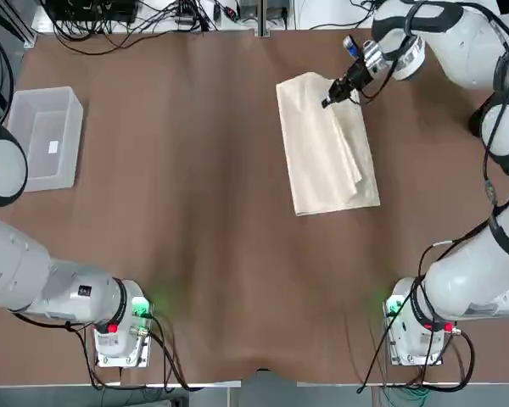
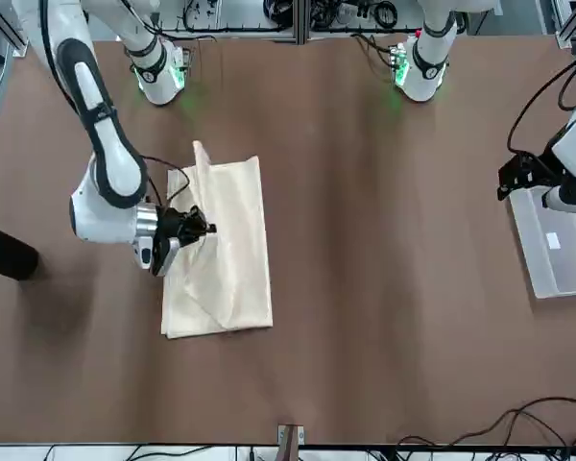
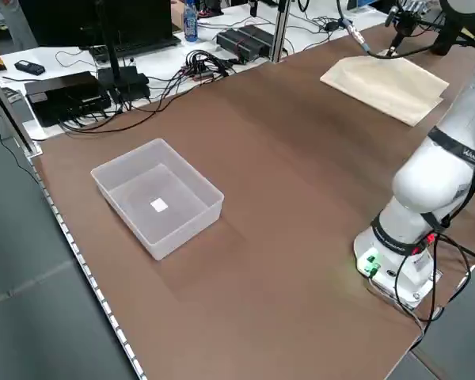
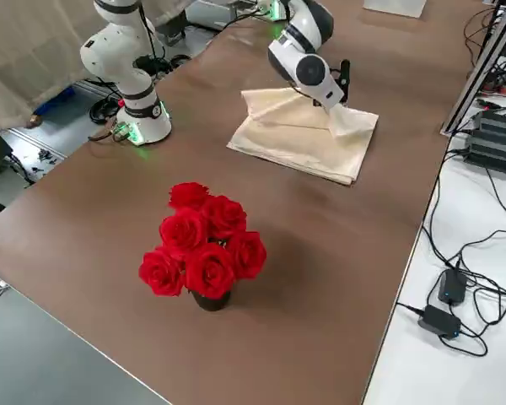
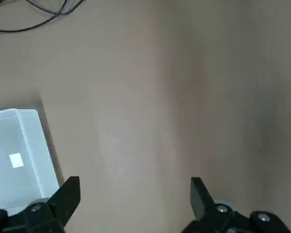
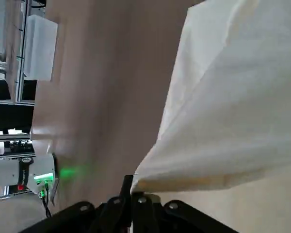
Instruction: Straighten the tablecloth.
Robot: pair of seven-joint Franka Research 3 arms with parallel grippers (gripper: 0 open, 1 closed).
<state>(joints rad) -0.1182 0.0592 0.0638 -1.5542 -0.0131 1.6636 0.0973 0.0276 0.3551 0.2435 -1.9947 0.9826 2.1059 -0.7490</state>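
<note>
The cream tablecloth (image 1: 327,148) lies folded in layers on the brown table covering, at the far right of the table. My right gripper (image 1: 327,101) is at the cloth's far edge, shut on a pinched-up fold of the top layer. The front view shows the same grip, right gripper (image 2: 204,229) on the tablecloth (image 2: 230,269). In the right wrist view the fold of tablecloth (image 6: 223,111) rises from between the closed fingertips. My left gripper (image 5: 134,196) hangs open over bare table at the left side, holding nothing.
A clear plastic bin (image 1: 44,136) stands at the far left, next to the left gripper, bin (image 5: 14,160). A vase of red roses (image 4: 204,245) stands on the table at the right side. Cables and equipment lie beyond the far edge.
</note>
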